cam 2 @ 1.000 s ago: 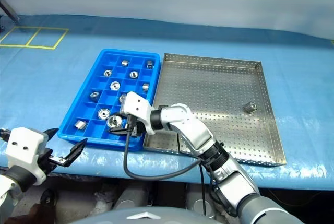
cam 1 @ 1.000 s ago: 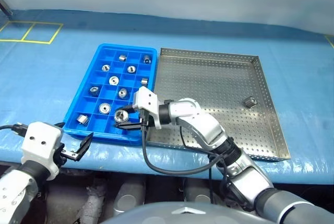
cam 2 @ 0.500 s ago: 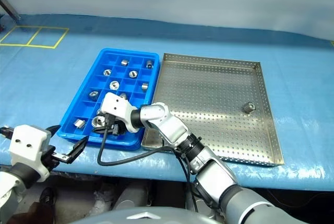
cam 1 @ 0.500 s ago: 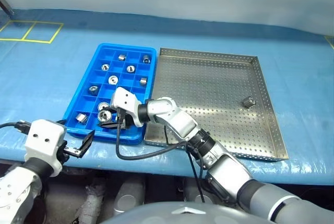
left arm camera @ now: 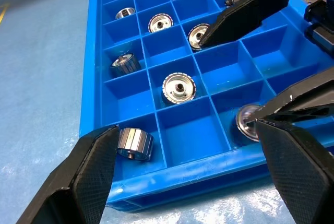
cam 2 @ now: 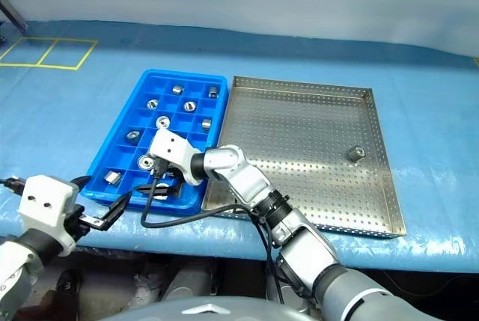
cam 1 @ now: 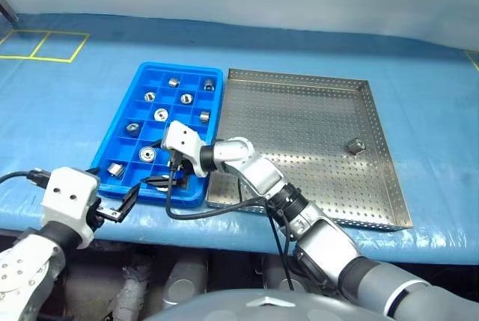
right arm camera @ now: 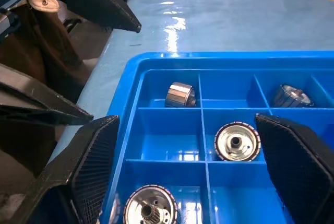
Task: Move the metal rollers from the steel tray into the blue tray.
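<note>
The blue tray [cam 1: 114,132] holds several metal rollers [cam 1: 161,114], one to a compartment. My right gripper [cam 1: 159,179] reaches across its near row, open. Between and below its fingers [right arm camera: 91,166] a roller [right arm camera: 150,211] lies loose in a near-row compartment; the same roller [left arm camera: 244,122] appears in the left wrist view under one right finger [left arm camera: 297,98]. One more roller [cam 1: 357,145] rests on the steel tray [cam 1: 314,119] near its right rim. My left gripper [cam 1: 120,207] hovers open just off the blue tray's near left corner, holding nothing.
Both trays sit side by side on a blue-covered table [cam 1: 67,111]. The table's front edge runs just below the trays. A black cable [cam 1: 217,215] loops from the right wrist over that edge. Yellow tape squares [cam 1: 45,44] mark the far left.
My right gripper carried a roller leftward over the blue tray's near row, then opened; the roller now lies in a compartment. The left gripper stays about where it was.
</note>
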Robot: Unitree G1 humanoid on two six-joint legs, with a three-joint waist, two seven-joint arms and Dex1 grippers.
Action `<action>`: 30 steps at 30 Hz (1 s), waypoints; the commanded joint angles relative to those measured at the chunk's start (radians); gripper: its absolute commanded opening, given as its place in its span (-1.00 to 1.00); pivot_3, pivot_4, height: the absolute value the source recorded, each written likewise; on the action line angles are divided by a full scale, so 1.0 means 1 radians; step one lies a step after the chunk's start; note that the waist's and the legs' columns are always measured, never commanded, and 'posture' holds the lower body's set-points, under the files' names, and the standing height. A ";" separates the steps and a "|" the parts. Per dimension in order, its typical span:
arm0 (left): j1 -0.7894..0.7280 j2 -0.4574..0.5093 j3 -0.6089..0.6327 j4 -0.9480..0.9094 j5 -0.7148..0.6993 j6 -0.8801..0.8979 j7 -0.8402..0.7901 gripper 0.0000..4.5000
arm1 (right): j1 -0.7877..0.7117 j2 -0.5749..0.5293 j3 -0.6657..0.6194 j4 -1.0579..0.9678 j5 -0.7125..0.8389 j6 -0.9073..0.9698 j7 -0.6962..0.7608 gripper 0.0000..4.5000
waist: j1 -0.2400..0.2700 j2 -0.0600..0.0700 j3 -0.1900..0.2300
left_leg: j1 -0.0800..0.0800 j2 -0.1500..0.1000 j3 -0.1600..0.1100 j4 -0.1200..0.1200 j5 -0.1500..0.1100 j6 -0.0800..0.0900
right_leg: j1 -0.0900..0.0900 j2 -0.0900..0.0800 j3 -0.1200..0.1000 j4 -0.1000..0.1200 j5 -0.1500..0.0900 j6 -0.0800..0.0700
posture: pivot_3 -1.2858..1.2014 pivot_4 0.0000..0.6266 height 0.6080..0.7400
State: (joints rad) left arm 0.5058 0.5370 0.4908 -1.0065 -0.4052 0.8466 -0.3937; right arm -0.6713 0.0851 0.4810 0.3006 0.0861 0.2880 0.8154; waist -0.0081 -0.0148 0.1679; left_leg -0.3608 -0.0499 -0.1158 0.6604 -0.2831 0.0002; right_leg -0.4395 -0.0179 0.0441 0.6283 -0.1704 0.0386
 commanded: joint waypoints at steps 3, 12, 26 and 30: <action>-0.142 0.024 -0.079 0.002 -0.008 -0.018 0.013 1.00 | 0.024 -0.058 -0.144 -0.210 0.036 0.040 -0.083 0.95 | 0.004 0.000 0.000 | 0.000 -0.001 -0.001 0.000 0.000 0.000 | 0.001 0.000 -0.001 0.000 0.000 0.000 | 0.10 -0.52 1.00; -0.520 0.008 -0.384 0.236 0.038 -0.111 -0.029 1.00 | 0.182 -0.345 -0.401 -0.426 -0.030 0.196 -0.293 0.95 | -0.012 0.001 0.000 | 0.000 -0.003 0.002 0.001 0.001 -0.001 | 0.002 -0.002 -0.001 -0.001 0.004 -0.003 | -0.03 -0.52 1.00; -0.817 -0.089 -0.630 0.570 0.116 -0.322 -0.156 1.00 | 0.420 -0.417 -0.632 -0.526 -0.048 0.343 -0.556 0.95 | -0.141 0.001 0.000 | -0.001 -0.001 0.019 0.003 -0.004 0.008 | -0.002 -0.003 0.015 -0.001 0.007 0.003 | -0.19 -0.52 1.00; -0.832 -0.102 -0.651 0.581 0.111 -0.325 -0.186 1.00 | 0.414 -0.405 -0.669 -0.486 -0.022 0.339 -0.585 0.95 | -0.175 0.001 0.000 | 0.000 -0.001 0.027 0.006 -0.004 0.012 | -0.002 0.003 0.023 -0.002 0.007 0.012 | -0.19 -0.52 1.00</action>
State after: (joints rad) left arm -0.3084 0.4386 -0.1515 -0.4184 -0.2891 0.5498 -0.5667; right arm -0.2477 -0.3273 -0.1543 -0.1830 0.0465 0.6375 0.2456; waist -0.1833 -0.0135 0.1675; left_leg -0.3606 -0.0507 -0.0879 0.6670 -0.2870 0.0132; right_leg -0.4413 -0.0145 0.0680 0.6266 -0.1635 0.0514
